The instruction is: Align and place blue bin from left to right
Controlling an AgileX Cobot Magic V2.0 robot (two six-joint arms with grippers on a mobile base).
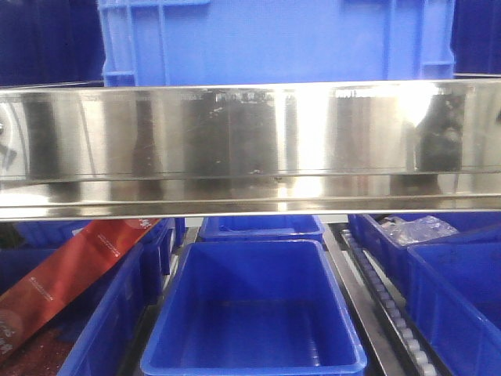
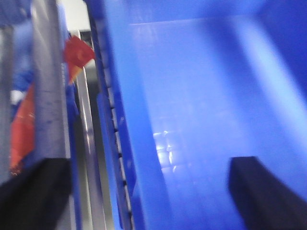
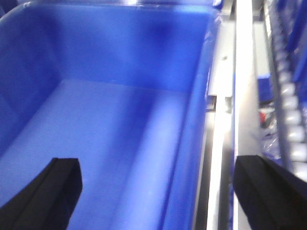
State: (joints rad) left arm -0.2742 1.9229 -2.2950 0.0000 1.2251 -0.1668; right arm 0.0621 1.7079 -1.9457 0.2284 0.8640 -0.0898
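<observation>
We see the blue bin (image 1: 274, 43) on the upper level, behind a shiny steel rail (image 1: 250, 149) that crosses the front view from left to right. Its flat side panel faces us, with raised vertical ribs near both corners and a protruding rim at lower left. The broad face runs left to right, roughly parallel with the rail; the top is cut off by the frame. Darker navy bins (image 1: 47, 39) flank it on both sides.

Below the rail, a tub (image 1: 254, 313) sits centre, open side up, long axis running near to far. A second tub (image 1: 262, 227) stands just behind it. At left a red packet (image 1: 70, 274) leans tilted over another tub. At right a roller track (image 1: 383, 301) runs near to far, beside a tub holding a clear plastic bag (image 1: 419, 231).

The left gripper (image 2: 158, 191) is spread wide, its fingers (image 2: 33, 191) straddling a blue wall, one inside the container and one outside by a steel rail; the view is blurred. The right gripper (image 3: 168, 191) is also spread wide, straddling the right wall of a blue container, with one finger inside and the other over the steel rail. Neither holds anything. We cannot tell which container each wrist view shows.
</observation>
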